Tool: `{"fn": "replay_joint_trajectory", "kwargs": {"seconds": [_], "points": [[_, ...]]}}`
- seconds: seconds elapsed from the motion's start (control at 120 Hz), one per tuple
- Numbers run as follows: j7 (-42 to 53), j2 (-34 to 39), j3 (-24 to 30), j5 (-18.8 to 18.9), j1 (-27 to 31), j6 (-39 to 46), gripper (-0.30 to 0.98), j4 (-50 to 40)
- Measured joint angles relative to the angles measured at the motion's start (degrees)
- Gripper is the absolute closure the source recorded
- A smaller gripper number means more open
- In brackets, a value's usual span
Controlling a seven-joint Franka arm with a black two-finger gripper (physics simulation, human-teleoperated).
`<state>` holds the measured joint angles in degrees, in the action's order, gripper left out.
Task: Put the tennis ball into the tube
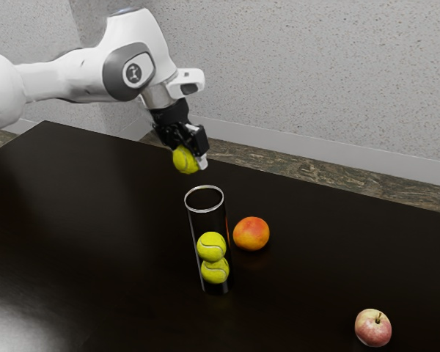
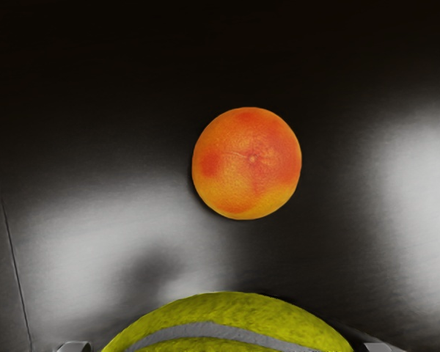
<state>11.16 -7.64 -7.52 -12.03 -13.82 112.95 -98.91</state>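
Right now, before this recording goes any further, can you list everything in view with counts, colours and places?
tennis balls: three, yellow-green; one held above the table, two stacked in the tube
tube: one, clear with a pale rim, upright on the table
grapefruit: one, orange-red, on the table beside the tube
apple: one, pinkish red and pale yellow, near the table's edge
table: one, black, under everything
floor: one, mottled brown, beyond the table
wall: speckled light grey, background
arm: one, white and grey, from the exterior view's left
pincer: one, black, shut on the held ball
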Motion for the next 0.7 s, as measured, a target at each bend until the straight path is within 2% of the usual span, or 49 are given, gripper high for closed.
{"fn": "replay_joint_trajectory", "kwargs": {"seconds": [0.3,0.7], "points": [[-3.9,-1.5,0.4,0.4,-2.6,-0.3,0.29,1.4],[-7.5,4.2,0.4,0.6,-5.8,-1.1,0.29,-4.6]]}}
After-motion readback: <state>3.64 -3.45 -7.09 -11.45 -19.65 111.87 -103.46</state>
